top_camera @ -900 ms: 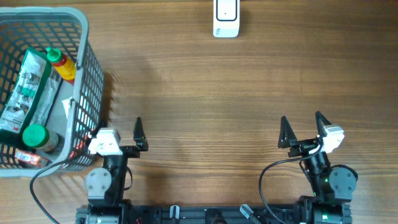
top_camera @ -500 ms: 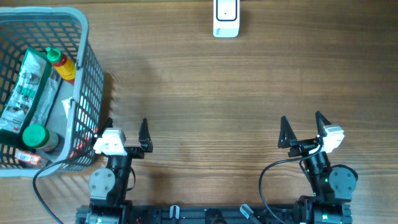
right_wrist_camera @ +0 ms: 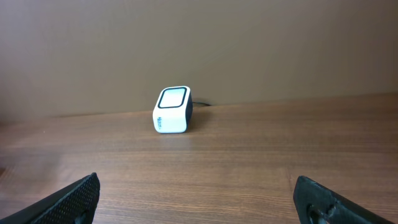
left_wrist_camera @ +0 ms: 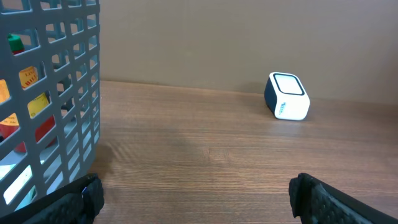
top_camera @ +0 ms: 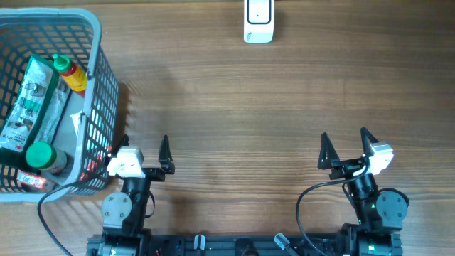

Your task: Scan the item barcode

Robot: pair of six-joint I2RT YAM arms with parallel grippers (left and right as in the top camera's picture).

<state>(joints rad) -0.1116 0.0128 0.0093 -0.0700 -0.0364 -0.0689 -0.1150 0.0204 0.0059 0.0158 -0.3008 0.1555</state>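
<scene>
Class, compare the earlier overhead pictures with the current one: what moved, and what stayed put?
The left gripper shifted slightly rightward, away from the grey plastic mesh basket, jaws open and empty; nothing was grasped or released. The right gripper, the white box-shaped scanner and the basket stayed put.
</scene>
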